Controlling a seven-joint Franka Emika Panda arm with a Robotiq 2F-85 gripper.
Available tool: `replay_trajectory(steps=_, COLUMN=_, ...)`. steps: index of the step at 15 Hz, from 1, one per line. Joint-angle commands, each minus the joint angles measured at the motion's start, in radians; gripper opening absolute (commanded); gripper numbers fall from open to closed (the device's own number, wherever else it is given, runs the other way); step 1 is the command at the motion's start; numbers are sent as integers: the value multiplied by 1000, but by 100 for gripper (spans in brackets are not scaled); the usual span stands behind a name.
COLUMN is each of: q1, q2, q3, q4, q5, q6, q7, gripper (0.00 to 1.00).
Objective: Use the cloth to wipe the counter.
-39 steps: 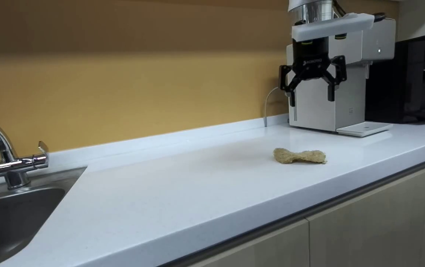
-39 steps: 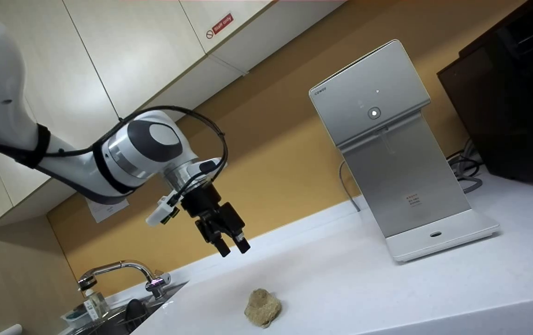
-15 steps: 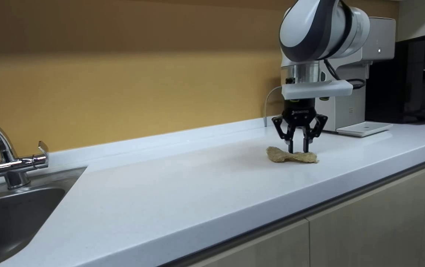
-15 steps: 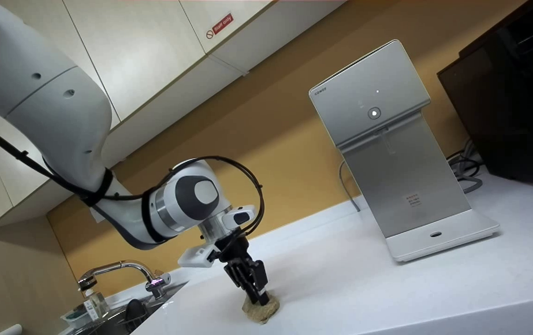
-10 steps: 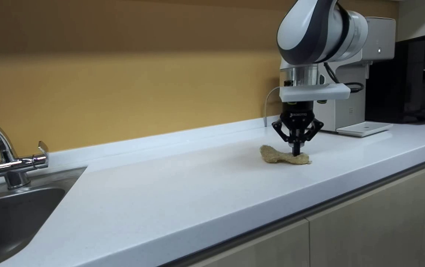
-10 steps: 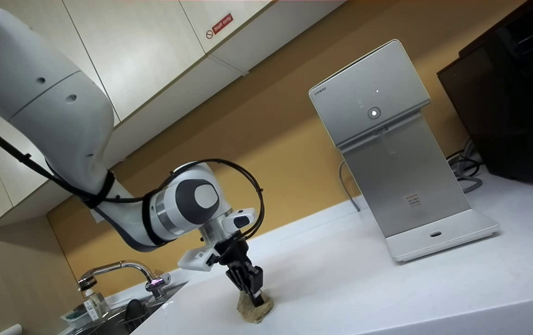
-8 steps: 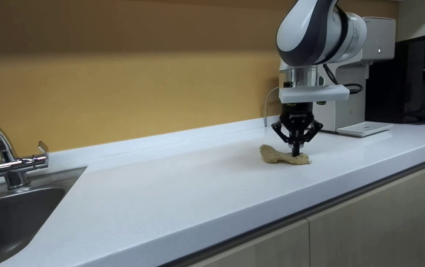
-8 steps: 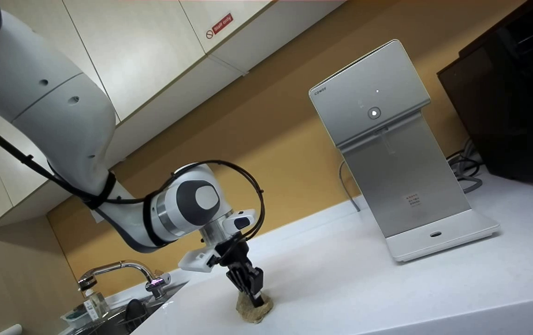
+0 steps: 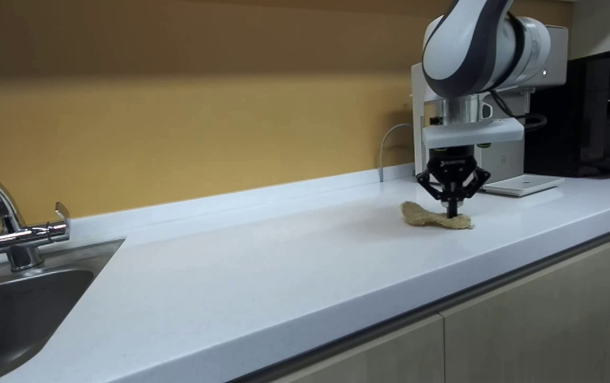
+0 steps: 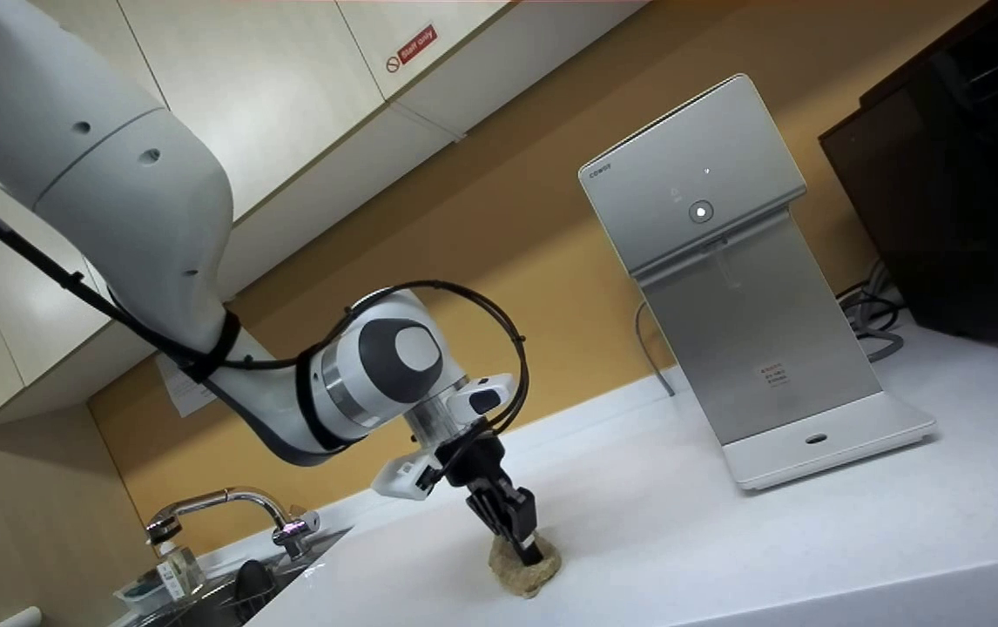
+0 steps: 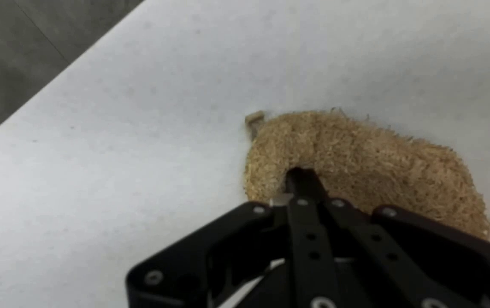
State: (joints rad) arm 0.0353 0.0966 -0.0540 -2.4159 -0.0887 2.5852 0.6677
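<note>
Resting its tips in the tan cloth (image 11: 382,158), the gripper (image 9: 452,211) has its fingers (image 11: 307,188) together; whether any cloth is pinched between them, I cannot tell. The cloth lies on the white counter (image 9: 230,287), apart from both the dispenser (image 10: 751,335) and the steel sink (image 9: 23,308). In an exterior view, a pale tub (image 10: 147,603) near the sink, just beside a labelled bottle (image 10: 178,575), holds something dark.

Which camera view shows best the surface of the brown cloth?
The wrist view: there the brown cloth is large enough to show its rough fibres, although the gripper hides part. Both exterior views show it small on the counter, under the gripper, with little texture.
</note>
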Motion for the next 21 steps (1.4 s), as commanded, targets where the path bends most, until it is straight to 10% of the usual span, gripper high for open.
replay_trajectory(steps=1, q1=-34, q2=-68, q3=-61, q4=-94, q5=-111, q6=0, q7=138, gripper=0)
replay_trajectory(steps=15, q1=49, q2=59, q3=125, q4=-19, q5=114, q6=-23, q7=-116, gripper=0)
replay_trajectory(steps=21, q1=38, q2=36, q3=81, q4=-30, q5=48, q6=-38, q7=-28, gripper=0)
